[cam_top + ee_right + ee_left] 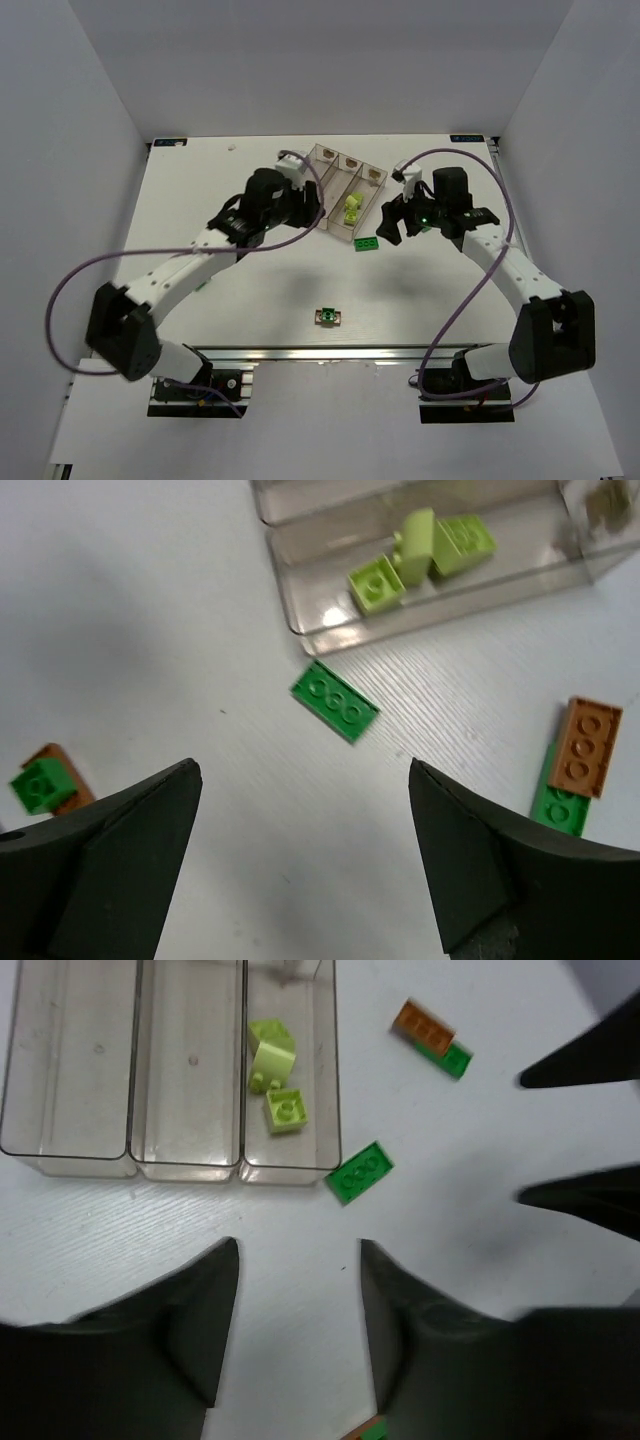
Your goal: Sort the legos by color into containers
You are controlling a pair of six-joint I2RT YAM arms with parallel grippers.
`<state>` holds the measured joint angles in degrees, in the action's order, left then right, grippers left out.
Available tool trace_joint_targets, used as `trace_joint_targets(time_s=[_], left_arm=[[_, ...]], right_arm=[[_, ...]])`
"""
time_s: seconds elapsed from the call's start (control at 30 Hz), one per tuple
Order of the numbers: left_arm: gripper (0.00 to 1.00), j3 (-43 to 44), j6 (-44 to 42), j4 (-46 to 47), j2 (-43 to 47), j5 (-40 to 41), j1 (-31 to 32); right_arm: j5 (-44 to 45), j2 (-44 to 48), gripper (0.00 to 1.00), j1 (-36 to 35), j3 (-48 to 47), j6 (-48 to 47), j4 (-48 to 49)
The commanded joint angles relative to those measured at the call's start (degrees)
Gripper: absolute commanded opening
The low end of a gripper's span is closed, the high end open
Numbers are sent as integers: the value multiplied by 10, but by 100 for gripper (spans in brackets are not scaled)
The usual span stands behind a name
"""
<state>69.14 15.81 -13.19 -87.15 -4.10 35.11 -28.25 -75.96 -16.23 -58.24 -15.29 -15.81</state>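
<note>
The containers [338, 172] are three joined clear bins at the back middle of the table. Pale yellow-green legos [275, 1070] lie in the bin nearest the right arm, also seen as yellow-green legos [420, 552]. A flat green lego [367, 244] lies on the table just outside that bin. An orange lego [585, 746] rests partly on a green one [558, 798]. A green-on-brown lego [328, 317] sits near the front edge. My left gripper [298, 1245] hovers near the bins' near end, jaws apart and empty. My right gripper [300, 765] is wide open over the table near the flat green lego [335, 701].
The other two bins [70, 1060] hold no bricks. White walls close the table on three sides. The right gripper's dark fingers [580, 1065] reach into the left wrist view from the right. Purple cables loop beside both arms.
</note>
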Motion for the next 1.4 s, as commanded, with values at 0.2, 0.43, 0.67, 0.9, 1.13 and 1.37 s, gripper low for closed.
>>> trace_joint_targets(time_s=[0.2,0.43,0.67,0.9,1.13,1.37], left_arm=[[89,-128,-5,75,184,52,3],[89,-150,-39,73,216,76,3],[89,-156,-60,70,227,95,3],[89,-156,-65,69,229,87,3],[89,-160,-66,74,232,75,3],[89,-160,-69,72,232,78,3]], right_arm=[[161,-131,89,2,-107,-104,-18],[212,-279,83,3,-260,-149,-110],[232,-293,78,33,-212,-170,-64],[236,-312,80,37,-214,-169,-65],[223,-356,81,58,-246,-139,-76],[231,-360,82,58,-222,-144,-20]])
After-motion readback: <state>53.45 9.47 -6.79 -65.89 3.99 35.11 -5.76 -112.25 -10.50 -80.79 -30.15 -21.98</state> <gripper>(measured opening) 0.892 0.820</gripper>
